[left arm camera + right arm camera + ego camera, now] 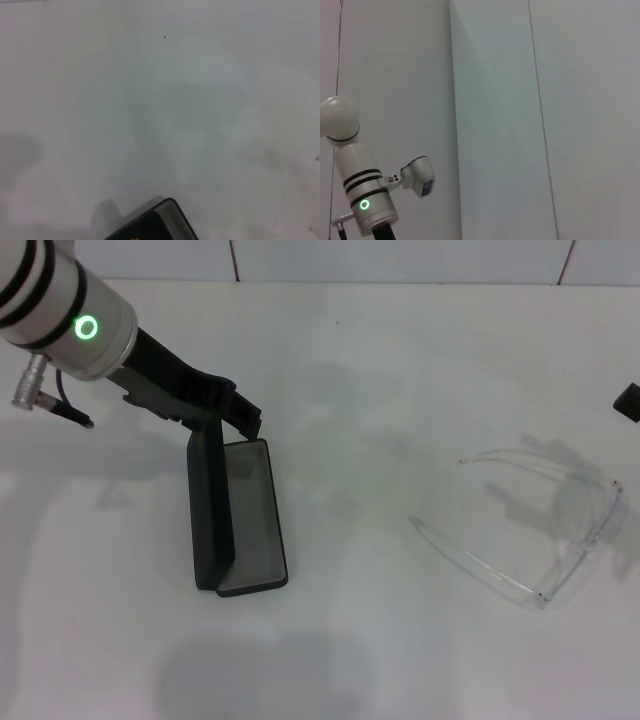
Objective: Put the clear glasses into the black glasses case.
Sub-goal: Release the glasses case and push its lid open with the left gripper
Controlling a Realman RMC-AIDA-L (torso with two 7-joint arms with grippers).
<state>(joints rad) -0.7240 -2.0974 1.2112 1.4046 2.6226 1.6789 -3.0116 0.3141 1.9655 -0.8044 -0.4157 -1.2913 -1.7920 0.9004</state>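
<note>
1. The black glasses case [240,525] lies open on the white table [380,440], left of centre in the head view — its grey-lined tray flat on the surface, its lid standing upright along the tray's left edge.

2. The left gripper [235,410] reaches in from the upper left and sits at the far end of the case, right at the top of the upright lid. Its dark fingers appear to touch or pinch the lid's upper corner, but whether the jaws are clamped on it or merely resting against it cannot be told.

3. The left wrist view shows only one rounded corner of the case (with a speck of orange lettering) against bare table.

4. The clear glasses [545,525] lie on the table well to the right of the case, arms unfolded and pointing toward the left, lenses on the far right side — well apart from the left gripper.

5. The right gripper [628,402] shows only as a small dark tip at the right edge of the head view, near the glasses yet not touching them; its jaw state cannot be told.

6. The right wrist view faces a pale wall, with the left arm [367,200] at one corner.
</note>
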